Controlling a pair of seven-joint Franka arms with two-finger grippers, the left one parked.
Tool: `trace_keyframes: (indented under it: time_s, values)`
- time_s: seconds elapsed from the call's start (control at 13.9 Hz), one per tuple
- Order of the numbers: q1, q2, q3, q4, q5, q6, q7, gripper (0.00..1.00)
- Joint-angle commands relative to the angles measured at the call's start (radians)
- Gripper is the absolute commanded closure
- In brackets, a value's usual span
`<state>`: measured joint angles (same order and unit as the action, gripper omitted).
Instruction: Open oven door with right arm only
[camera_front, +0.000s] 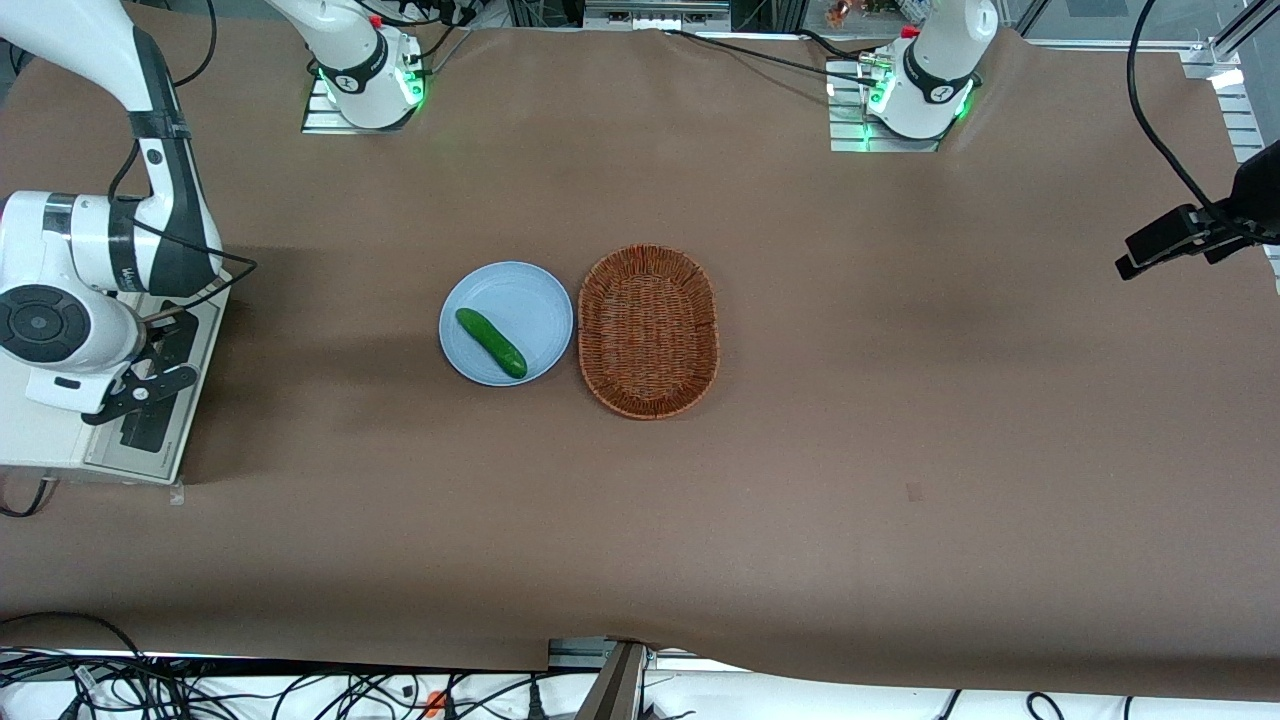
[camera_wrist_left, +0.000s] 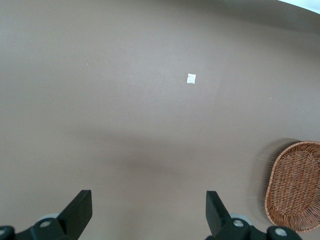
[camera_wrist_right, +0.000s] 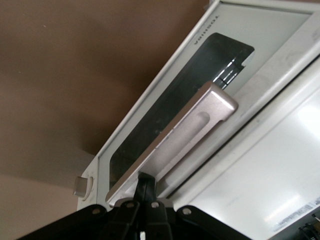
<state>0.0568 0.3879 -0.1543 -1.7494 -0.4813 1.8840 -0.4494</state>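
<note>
Right wrist view — gripper (camera_wrist_right: 145, 192) seemingly pinched shut at handle (camera_wrist_right: 186, 136) of oven door (camera_wrist_right: 165, 107); front view hides that.

The right arm (camera_front: 120, 220) hung over the oven (camera_front: 95, 420) at the table's (camera_front: 900, 450) nine o'clock edge, its gripper (camera_front: 150, 385) high at the oven door (camera_front: 160, 385). Mid-table, a cucumber (camera_front: 491, 343) lay on a blue plate (camera_front: 480, 290), and a wicker basket (camera_front: 648, 330) sat just beside the plate at three o'clock.

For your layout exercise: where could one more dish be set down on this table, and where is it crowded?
Bare brown table runs from the wicker basket toward the parked arm's end. Crowded: the blue plate with cucumber beside the basket, and the oven, where the end effector works at its door.
</note>
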Motion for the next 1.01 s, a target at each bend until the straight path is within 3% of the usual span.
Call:
trace_keyframes:
  time_s: [0.0,0.29,0.43,0.93]
  values:
    - [0.008,0.032,0.007,-0.001,0.032,0.05,0.024,1.0]
    - [0.018,0.048,0.01,-0.001,0.039,0.064,0.049,1.0]
    - [0.02,0.06,0.01,0.001,0.09,0.078,0.047,1.0]
    - [0.04,0.118,0.012,0.002,0.134,0.136,0.1,1.0]
